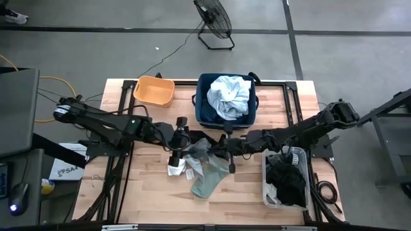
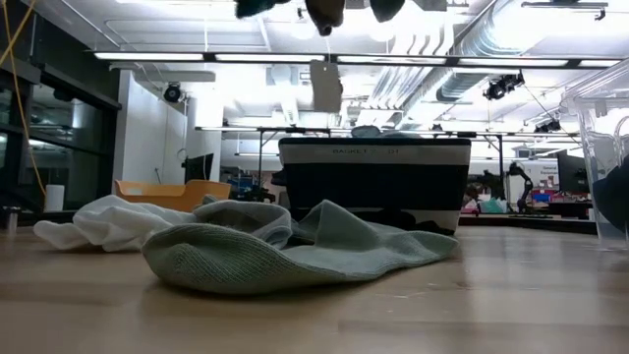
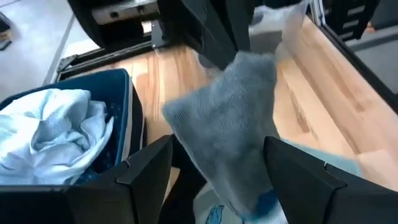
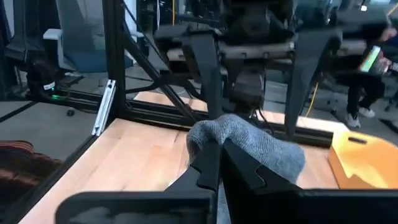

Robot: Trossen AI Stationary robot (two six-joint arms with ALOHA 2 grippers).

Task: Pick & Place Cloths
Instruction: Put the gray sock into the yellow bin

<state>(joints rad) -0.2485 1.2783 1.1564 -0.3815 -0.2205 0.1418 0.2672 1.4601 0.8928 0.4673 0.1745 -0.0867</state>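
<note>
Sock (image 4: 249, 146) pinched in closed right jaws (image 1: 226, 149), frame centre, hanging between spread left jaws (image 1: 182, 142); left arm nearer for handover.

Right tool (image 4: 219, 163) pinched on grey sock (image 4: 261, 149); wooden table (image 4: 134, 149) beneath.

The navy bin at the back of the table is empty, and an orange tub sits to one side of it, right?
Not quite. The navy bin is not empty: the high view shows a pale blue-white shirt bundled inside it. The orange tub does sit beside it.
</note>
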